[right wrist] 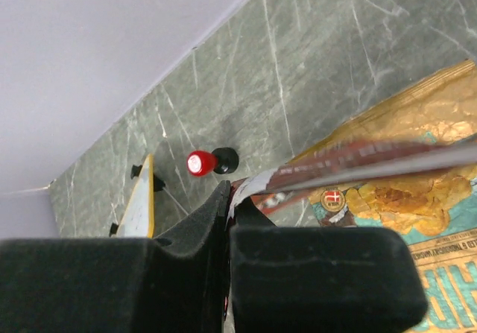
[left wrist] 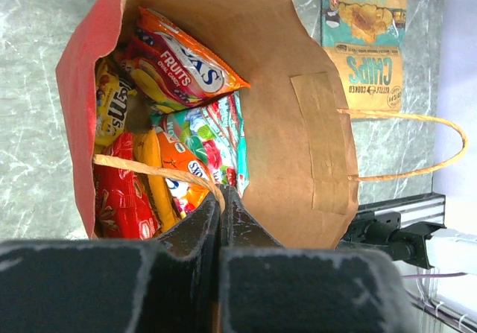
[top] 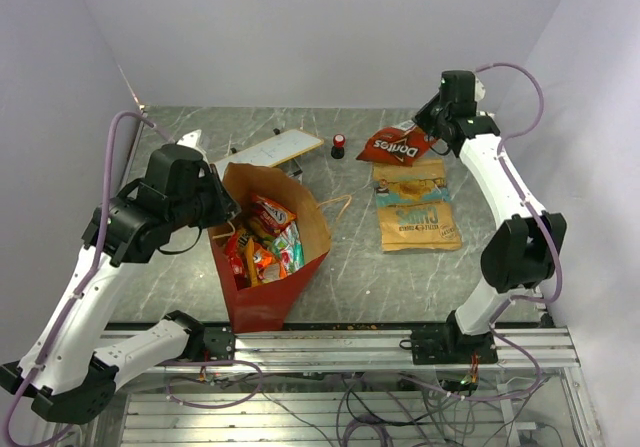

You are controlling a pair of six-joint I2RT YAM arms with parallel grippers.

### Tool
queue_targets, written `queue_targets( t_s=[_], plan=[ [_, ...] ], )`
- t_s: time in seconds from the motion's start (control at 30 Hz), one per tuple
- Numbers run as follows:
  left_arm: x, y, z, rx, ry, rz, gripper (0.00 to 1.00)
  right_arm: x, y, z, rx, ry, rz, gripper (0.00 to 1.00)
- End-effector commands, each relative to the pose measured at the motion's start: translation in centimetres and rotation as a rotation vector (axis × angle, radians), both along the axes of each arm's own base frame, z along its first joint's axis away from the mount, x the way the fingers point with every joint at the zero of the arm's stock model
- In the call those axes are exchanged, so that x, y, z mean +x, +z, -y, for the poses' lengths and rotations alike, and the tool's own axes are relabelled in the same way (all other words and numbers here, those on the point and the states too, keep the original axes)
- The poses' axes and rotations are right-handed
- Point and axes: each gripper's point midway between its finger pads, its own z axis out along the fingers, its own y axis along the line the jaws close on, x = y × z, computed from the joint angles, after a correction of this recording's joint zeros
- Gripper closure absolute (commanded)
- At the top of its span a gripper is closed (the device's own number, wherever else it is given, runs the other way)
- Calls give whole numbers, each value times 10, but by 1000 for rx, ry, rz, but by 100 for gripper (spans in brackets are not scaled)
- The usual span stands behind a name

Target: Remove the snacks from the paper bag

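Left gripper (left wrist: 221, 199): shut, pinching a bag (left wrist: 298, 50) handle.
Right gripper (right wrist: 229, 195): shut on red packet (top: 392, 145) edge, well apart from bag.
Snacks (left wrist: 182, 72): heaped inside bag.
Handling: likely light, crinkly, slippery film; pinch a sealed edge.

The left arm (top: 70, 312) and right arm (top: 500, 172) are showing white link shells between black joint housings, with a lilac cable (top: 105, 182) trailing behind each claw. The left gripper (left wrist: 221, 193) is wearing whitish scuffs along its black fingers (left wrist: 186, 236). The right gripper (right wrist: 227, 193) is looking cleaner.
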Motion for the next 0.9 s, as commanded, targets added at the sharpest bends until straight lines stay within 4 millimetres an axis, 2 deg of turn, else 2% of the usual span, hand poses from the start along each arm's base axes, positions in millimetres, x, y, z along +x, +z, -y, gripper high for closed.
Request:
queue_targets(
  t_s=[0.0,0.17,0.33,0.6,0.77,0.87],
  plan=[
    [3,12,-9,12,44,34,93,27,0,0,80,-37,27,100],
    [3,14,-11,19,53,29,93,39,-12,6,64,-76,12,100],
    [3,18,-14,25,60,48,93,26,-25,25,-19,-129,7,100],
    [4,16,-10,20,37,44,93,-33,-66,53,-97,-226,-83,100],
    [5,12,1,3,-10,24,93,-69,-89,60,-77,-265,-130,100],
    [5,12,3,-3,-15,27,93,-87,-95,63,-64,-288,-130,100]
  ],
)
